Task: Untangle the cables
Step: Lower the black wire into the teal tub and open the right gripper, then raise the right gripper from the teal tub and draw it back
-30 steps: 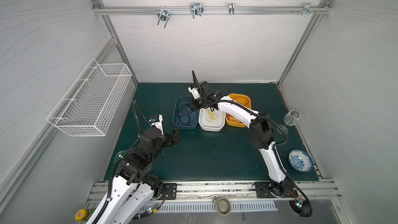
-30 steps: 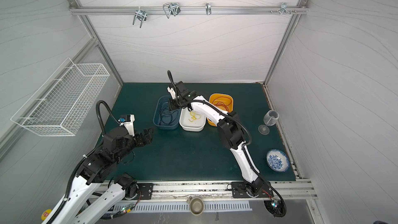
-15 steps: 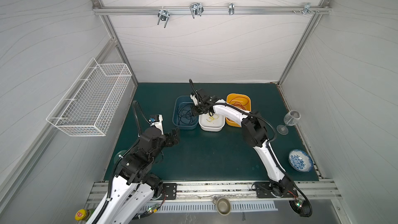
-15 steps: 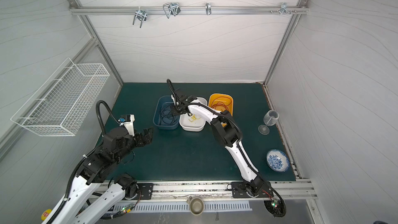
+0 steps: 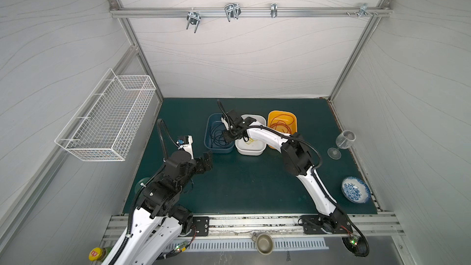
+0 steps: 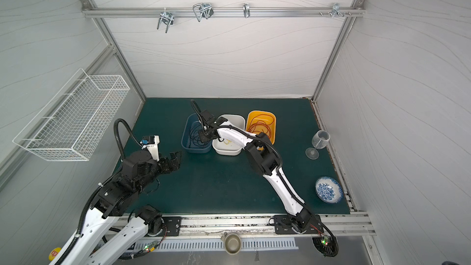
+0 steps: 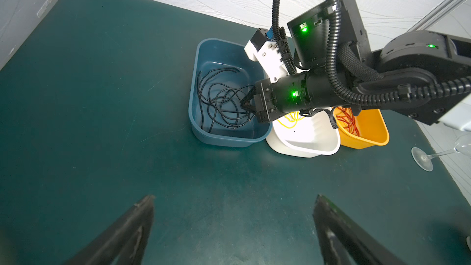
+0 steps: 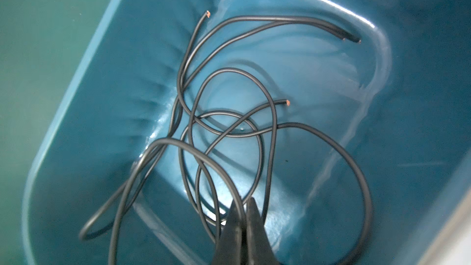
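**Black cables in the blue bin, one strand pinched**

The black cables point(image 8: 229, 133) lie looped and crossed on the floor of the blue bin point(image 7: 224, 140), with their cut ends inside its walls. The right hand point(image 8: 243, 207), fingertips together, is clamped on one strand. Yellow cables point(image 7: 290, 121) fill the adjoining white bin point(image 7: 303, 146), and red cables point(image 7: 346, 121) the orange bin point(image 7: 367, 136) beyond it. The left hand point(image 7: 234, 197), jaws wide apart, hovers over bare surface point(image 7: 102, 98) in front of the bins. A wine glass point(image 5: 342, 142) and a bowl point(image 5: 355, 193) are near the right edge.
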`<state>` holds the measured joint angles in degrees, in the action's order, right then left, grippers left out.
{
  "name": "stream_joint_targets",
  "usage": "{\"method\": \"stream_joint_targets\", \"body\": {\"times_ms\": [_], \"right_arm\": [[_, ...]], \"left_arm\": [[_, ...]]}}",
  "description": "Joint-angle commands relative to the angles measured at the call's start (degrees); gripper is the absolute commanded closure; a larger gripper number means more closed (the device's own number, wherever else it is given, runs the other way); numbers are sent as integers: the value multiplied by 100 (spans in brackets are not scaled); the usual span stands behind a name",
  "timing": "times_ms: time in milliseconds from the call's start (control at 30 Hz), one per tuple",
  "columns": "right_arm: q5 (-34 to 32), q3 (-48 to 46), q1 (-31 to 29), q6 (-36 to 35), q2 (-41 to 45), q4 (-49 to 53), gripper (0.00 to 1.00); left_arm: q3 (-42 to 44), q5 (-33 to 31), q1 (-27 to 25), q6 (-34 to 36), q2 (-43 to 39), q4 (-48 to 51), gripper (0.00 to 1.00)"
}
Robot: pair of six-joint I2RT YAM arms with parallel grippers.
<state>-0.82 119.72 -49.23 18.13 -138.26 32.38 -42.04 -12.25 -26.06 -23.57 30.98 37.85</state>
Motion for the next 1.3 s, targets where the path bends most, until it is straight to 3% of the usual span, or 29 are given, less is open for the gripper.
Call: {"method": "stream_joint_targets", "body": {"times_ms": [0, 233, 467, 700, 1000, 1267], "right_arm": [[-224, 31, 7, -124, 283, 292, 91], [-266, -81, -21, -200, 782, 279, 74], [-410, -98, -132, -500, 1274, 330, 63], [-556, -615, -201, -804, 2335, 203, 51], [-872, -2083, -227, -1228, 4338, -165, 2], [-1251, -4096, -227, -1290, 6419, -556, 1]], "left_arm": [[-12, -102, -39, 81, 7, -251, 2], [-13, -103, -39, 89, 31, -258, 2], [-13, -114, -48, 89, 39, -256, 2], [-1, -130, -48, 90, 61, -256, 2], [-7, -155, -74, 68, 74, -243, 2], [-34, -338, -161, -50, 74, -173, 0]]}}
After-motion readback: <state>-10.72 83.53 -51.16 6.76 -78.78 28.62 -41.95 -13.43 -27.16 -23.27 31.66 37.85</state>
